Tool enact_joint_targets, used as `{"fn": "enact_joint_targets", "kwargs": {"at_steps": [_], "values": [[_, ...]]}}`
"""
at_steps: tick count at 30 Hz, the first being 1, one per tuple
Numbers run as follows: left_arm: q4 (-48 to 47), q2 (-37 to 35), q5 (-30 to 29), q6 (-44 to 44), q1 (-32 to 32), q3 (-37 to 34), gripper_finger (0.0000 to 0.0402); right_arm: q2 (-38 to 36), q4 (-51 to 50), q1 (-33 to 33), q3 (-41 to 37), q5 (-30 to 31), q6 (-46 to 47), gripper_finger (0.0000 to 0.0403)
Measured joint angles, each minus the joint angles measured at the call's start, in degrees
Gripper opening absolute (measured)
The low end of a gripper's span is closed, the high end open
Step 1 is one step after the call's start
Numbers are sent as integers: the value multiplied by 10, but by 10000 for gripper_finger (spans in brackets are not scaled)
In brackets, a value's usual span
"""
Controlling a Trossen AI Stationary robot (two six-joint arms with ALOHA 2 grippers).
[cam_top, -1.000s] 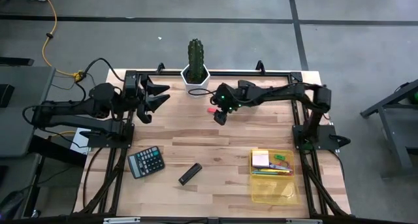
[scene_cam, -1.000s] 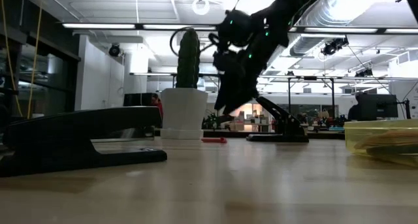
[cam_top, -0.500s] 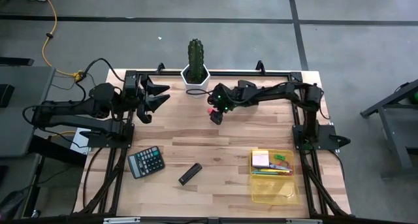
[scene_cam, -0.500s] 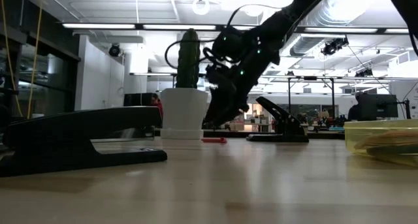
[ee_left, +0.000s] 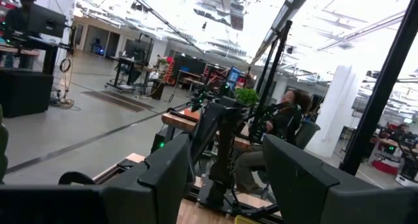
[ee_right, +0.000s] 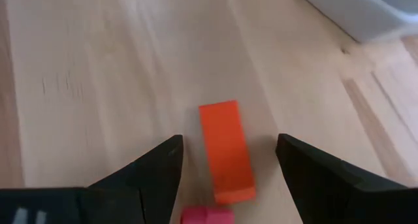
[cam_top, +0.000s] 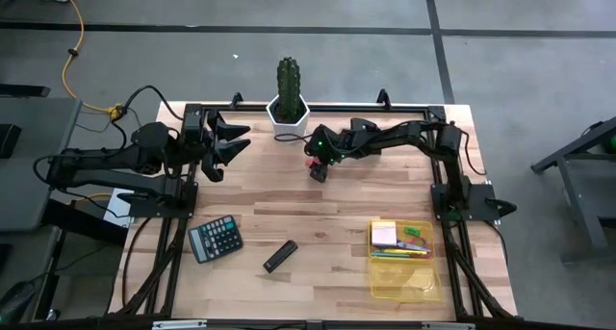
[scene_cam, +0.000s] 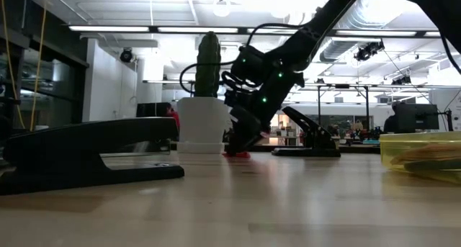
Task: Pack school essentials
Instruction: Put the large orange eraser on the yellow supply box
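High view: right gripper (cam_top: 317, 169) hides the red marker (ee_right: 226, 150).

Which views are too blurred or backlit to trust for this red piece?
Low view: backlit by ceiling lights, right hand a silhouette, near stapler soft. Right wrist view: orange-red block slightly blurred but readable between the open fingers. High view: evenly lit, red piece mostly hidden under the arm.

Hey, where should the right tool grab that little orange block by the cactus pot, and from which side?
Probably across the orange block's two long sides, from straight above: it lies flat on the table, and the open right tool already straddles it, fingers flanking those sides.
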Motion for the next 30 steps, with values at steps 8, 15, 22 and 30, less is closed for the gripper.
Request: {"fn": "enact_joint_targets", "kwargs": {"at_steps": [8,15,22,30], "values": [[0,0,0,0,0,0,186,2,-1,20,0,47,-133,202],[0,0,0,1,0,0,186,3,-5,28,-1,54,-136,136],[0,0,0,1,0,0,186,4,-5,27,-1,47,-89,83],[0,0,6,0,0,0,186,4,-5,28,-2,47,-87,90]]}}
